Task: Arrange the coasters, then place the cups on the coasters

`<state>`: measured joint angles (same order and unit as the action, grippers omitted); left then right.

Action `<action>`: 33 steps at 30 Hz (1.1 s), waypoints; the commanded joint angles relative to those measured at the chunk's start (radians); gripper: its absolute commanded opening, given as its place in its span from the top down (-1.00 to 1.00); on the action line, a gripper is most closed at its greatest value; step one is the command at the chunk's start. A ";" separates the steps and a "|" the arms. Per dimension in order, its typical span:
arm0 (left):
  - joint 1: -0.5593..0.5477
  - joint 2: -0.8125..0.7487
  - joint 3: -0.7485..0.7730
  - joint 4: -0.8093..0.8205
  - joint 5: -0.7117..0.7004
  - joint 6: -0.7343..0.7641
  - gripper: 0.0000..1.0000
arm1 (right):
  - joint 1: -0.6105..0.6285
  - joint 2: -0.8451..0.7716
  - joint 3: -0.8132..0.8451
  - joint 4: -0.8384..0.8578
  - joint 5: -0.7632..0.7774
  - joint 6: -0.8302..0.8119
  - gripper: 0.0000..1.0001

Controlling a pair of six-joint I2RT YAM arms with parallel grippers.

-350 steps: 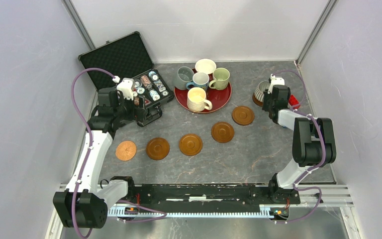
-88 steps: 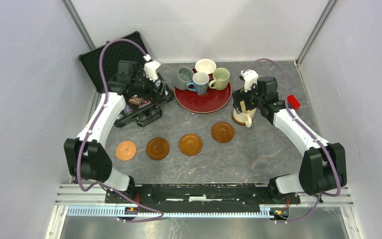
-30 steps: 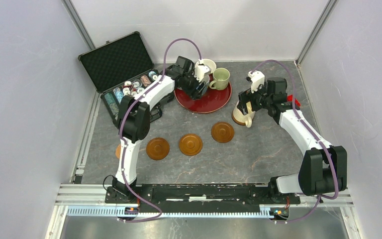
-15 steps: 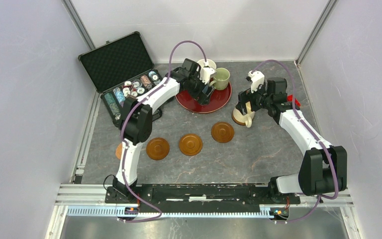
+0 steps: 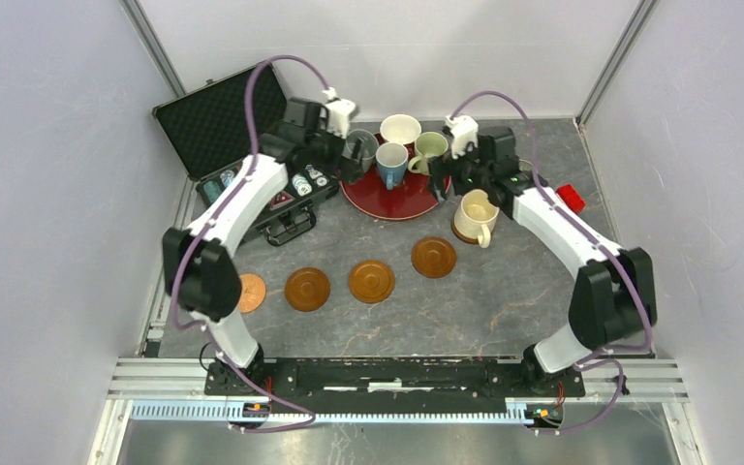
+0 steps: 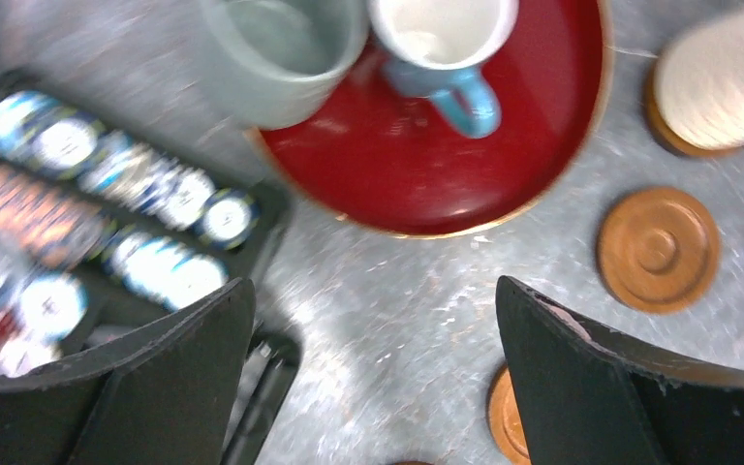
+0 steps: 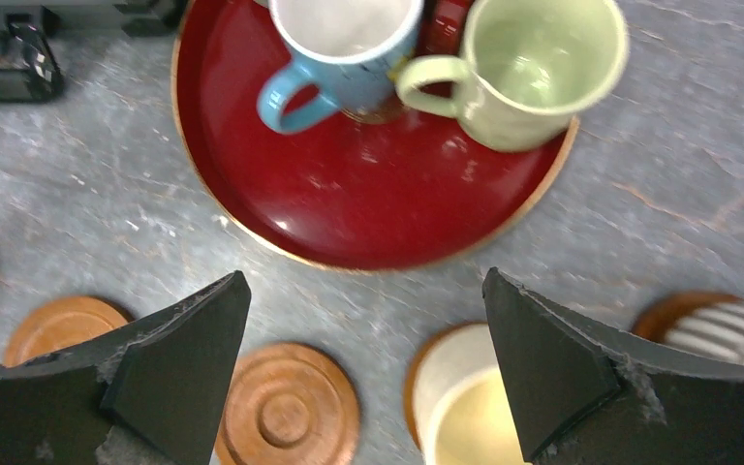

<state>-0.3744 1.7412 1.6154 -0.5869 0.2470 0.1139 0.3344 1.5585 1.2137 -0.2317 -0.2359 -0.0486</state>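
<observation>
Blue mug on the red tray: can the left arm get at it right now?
Probably yes. The left gripper is open, facing the red tray, and the blue mug turns its handle toward it with nothing between. The grey mug stands close beside it, so a finger might clip that.

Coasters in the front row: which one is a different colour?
The leftmost coaster, partly hidden behind the left arm: it is reddish copper, the other three orange-brown.

Left wrist view: round blue-and-white poker chips smeared by blur; grey ceramic mug cut by top edge.
Top view: copper-toned round wooden coaster partly hidden behind left arm.
Right wrist view: cream-yellow ceramic mug cut by bottom edge.
</observation>
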 commanded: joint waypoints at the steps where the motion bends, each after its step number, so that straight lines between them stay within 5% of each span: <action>1: 0.025 -0.167 -0.129 0.034 -0.293 -0.170 -1.00 | 0.084 0.132 0.163 -0.008 0.122 0.112 -0.96; 9: 0.029 -0.415 -0.361 0.124 -0.551 -0.183 -1.00 | 0.219 0.332 0.333 -0.033 0.325 0.215 -0.91; 21: 0.031 -0.519 -0.429 0.139 -0.556 -0.197 -1.00 | 0.250 0.527 0.493 -0.064 0.425 0.323 -0.58; 30: 0.030 -0.528 -0.454 0.154 -0.553 -0.186 -1.00 | 0.239 0.544 0.491 -0.074 0.474 0.281 -0.04; 33: 0.032 -0.521 -0.455 0.154 -0.543 -0.189 -1.00 | 0.240 0.552 0.492 -0.063 0.447 0.276 -0.04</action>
<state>-0.3435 1.2404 1.1648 -0.4862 -0.2905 -0.0338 0.5800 2.1040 1.6691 -0.3138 0.2054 0.2348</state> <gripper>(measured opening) 0.996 0.523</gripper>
